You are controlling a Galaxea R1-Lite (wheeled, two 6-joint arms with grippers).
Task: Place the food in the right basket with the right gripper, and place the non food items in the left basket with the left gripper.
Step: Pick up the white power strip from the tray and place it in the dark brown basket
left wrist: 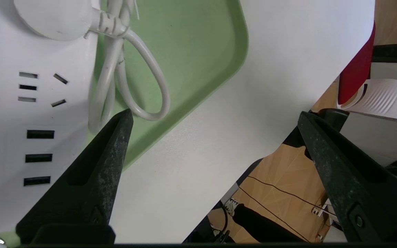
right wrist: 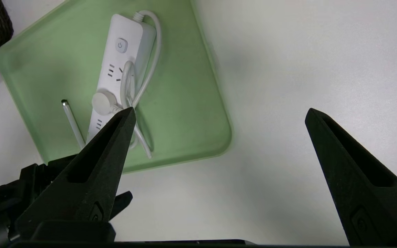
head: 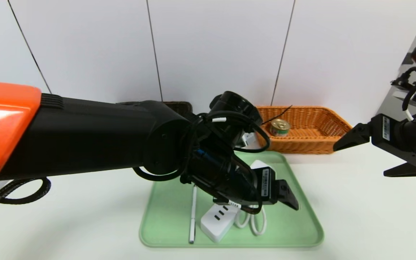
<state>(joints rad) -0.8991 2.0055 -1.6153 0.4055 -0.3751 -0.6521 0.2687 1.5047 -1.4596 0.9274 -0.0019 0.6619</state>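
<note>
Although its arm hid much, the left gripper (left wrist: 215,115), spread and nearer than the parked, spread right gripper (head: 358,157), seemed just beside the lengthwise-lying power strip (head: 217,222).

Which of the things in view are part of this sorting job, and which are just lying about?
Part of the job:
- tin can
- orange-tan basket
- dark brown basket
- power strip with its cord
- pen
- left gripper
- right gripper

Lying about:
- red item beyond the table
- cables on the floor
</note>
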